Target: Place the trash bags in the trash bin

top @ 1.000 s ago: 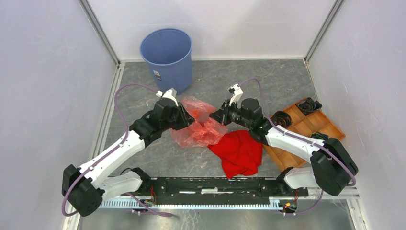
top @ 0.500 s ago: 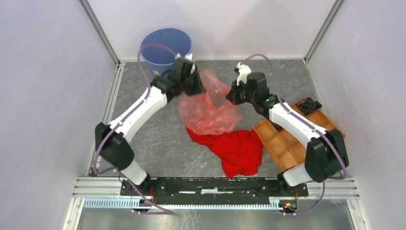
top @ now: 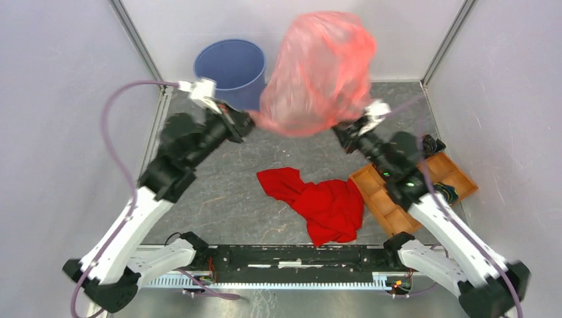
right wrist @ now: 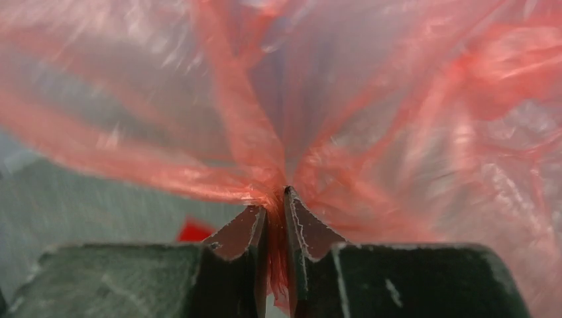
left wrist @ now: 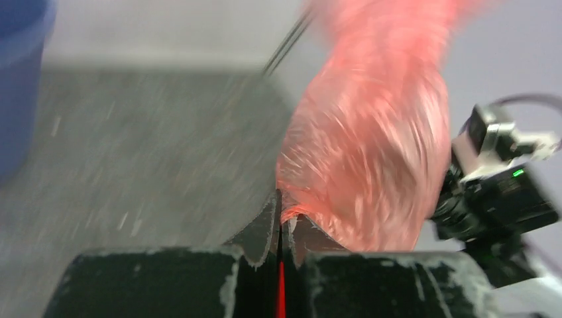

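Inflated trash bag [top: 318,66] aloft over tabletop [top: 219,199] far edge, beside trash bin [top: 232,96] at far-left corner. Film pinched tight by left end effector [left wrist: 280,199] and right end effector [right wrist: 275,199]. Carry over bin mouth, lower evenly.

The trash bag [top: 318,73] is translucent red-orange, glossy with pale streaks — the trash bin [top: 228,69] is plain blue. A cloth [top: 325,205] is solid opaque red, and the tray [top: 381,199] is orange-brown. The bench [top: 219,192] is dark grey, marbled with lighter veins — the fingers [left wrist: 262,228] are black, scuffed whitish.
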Controlling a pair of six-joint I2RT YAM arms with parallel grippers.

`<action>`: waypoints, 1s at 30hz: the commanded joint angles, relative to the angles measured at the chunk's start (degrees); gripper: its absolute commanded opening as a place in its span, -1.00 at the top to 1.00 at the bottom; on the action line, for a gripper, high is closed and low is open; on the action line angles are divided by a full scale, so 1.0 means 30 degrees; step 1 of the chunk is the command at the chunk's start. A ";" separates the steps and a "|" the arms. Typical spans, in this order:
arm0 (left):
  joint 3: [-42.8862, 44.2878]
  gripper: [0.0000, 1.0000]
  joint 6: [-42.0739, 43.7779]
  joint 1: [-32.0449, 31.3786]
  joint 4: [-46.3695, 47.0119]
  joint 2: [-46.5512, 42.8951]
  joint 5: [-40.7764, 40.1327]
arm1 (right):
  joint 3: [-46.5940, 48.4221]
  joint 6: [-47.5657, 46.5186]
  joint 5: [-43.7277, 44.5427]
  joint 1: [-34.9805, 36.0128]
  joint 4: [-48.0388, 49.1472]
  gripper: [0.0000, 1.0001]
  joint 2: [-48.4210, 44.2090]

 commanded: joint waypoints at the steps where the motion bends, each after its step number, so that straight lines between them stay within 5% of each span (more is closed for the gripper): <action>1: -0.5669 0.96 -0.0541 0.0097 -0.3088 0.2635 -0.1283 | -0.5275 0.1208 -0.0649 -0.0002 -0.0911 0.64 0.3442; 6: -0.7867 0.96 -0.0369 0.0089 -0.2716 0.3092 0.0034 | -0.6218 0.1304 -0.1450 0.0205 -0.0664 0.45 0.3831; 14: -0.1780 0.96 0.2505 0.0093 -0.5076 0.3654 -0.0163 | -0.1024 -0.1147 0.0015 0.0237 -0.5619 -0.08 0.3174; 21: 0.0025 0.96 0.2802 0.0089 -0.5442 0.3316 0.0411 | -0.0029 -0.2625 -0.0781 0.0410 -0.6534 -0.73 0.2189; 24: 0.0677 0.96 0.2735 0.0103 -0.5606 0.3622 0.1259 | 0.0251 -0.4046 -0.1010 0.1681 -0.6811 -0.94 0.2287; 30: 0.2445 0.96 0.3094 0.0104 -0.6961 0.4695 0.1781 | 0.1940 -0.6356 0.4597 0.6458 -0.7176 -0.96 0.3209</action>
